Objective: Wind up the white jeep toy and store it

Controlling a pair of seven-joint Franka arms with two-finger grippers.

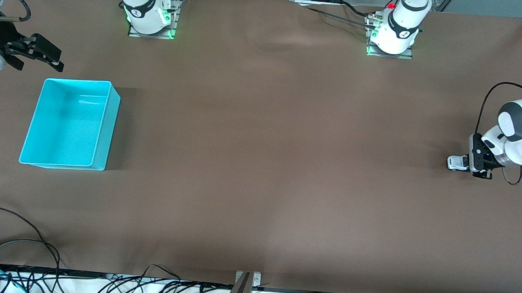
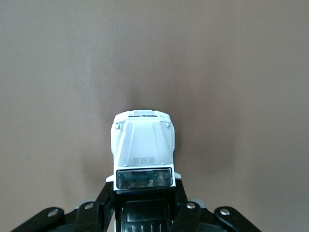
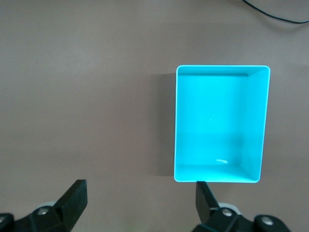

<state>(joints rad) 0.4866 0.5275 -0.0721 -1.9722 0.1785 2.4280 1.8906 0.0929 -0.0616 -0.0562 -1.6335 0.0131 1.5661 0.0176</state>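
The white jeep toy (image 1: 455, 163) sits low on the brown table at the left arm's end. My left gripper (image 1: 467, 162) is shut on its black rear part. In the left wrist view the jeep (image 2: 142, 145) points away from the gripper (image 2: 144, 205), its white hood and windscreen showing and the black fingers (image 2: 104, 203) pressed on both sides of the rear. My right gripper (image 1: 39, 62) is open and empty, up in the air beside the turquoise bin (image 1: 110, 123). In the right wrist view that gripper (image 3: 140, 195) is over bare table next to the empty bin (image 3: 219, 123).
The bin stands at the right arm's end of the table. Both arm bases (image 1: 149, 15) (image 1: 392, 34) stand along the table's back edge. Loose cables (image 1: 19, 240) lie near the front edge.
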